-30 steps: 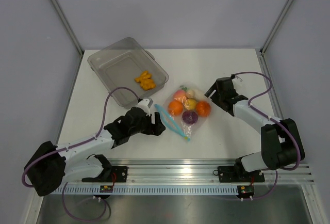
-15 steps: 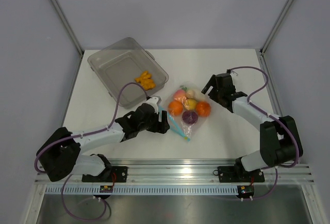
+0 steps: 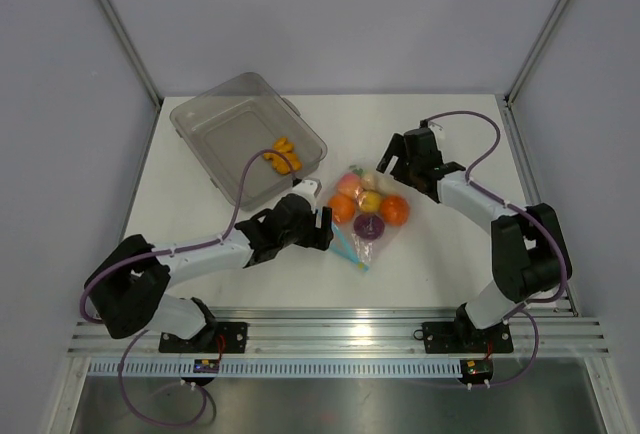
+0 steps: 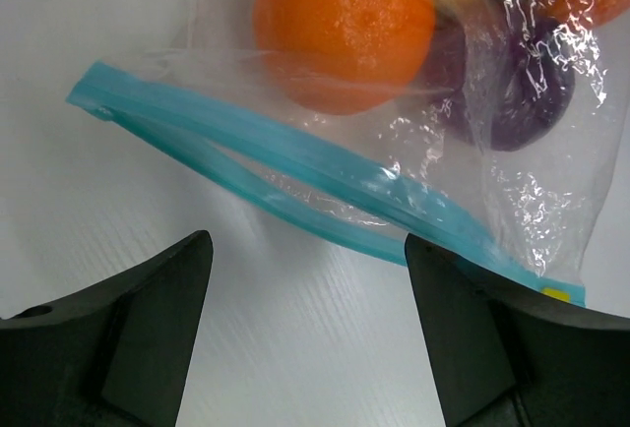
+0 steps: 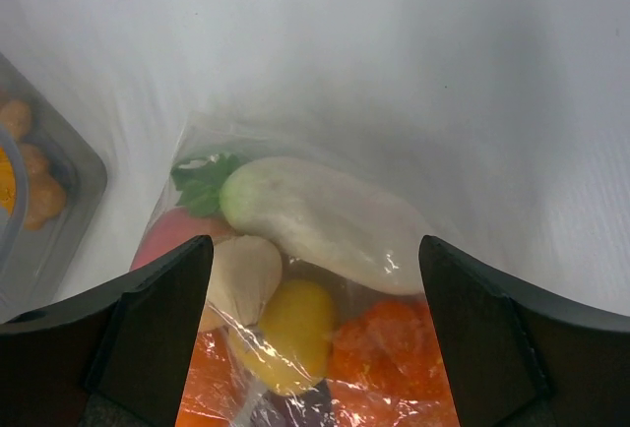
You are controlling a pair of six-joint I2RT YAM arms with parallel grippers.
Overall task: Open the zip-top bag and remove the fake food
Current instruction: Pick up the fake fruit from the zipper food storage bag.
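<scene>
The zip-top bag (image 3: pixel 366 218) lies flat at mid-table, its light-blue zip strip (image 3: pixel 345 244) on the near-left edge. The strip looks partly parted in the left wrist view (image 4: pixel 325 176). The fake food is inside the bag: an orange (image 3: pixel 342 207), a second orange piece (image 3: pixel 393 211), a purple piece (image 3: pixel 368 226), a yellow piece (image 3: pixel 370 201) and a white vegetable (image 5: pixel 315 215). My left gripper (image 3: pixel 322 229) is open and empty, just left of the strip; its jaws straddle bare table (image 4: pixel 307 319). My right gripper (image 3: pixel 385 166) is open and empty over the bag's far end (image 5: pixel 313 250).
A rigid clear tub (image 3: pixel 245 139) stands at the back left with an orange toy piece (image 3: pixel 284 155) in it; its corner shows in the right wrist view (image 5: pixel 59 191). Grey walls and metal posts close off the back and sides.
My left gripper has moved right, up to the zip strip. My right gripper has moved left and towards the back, to the bag's far end. The bag has not moved.
</scene>
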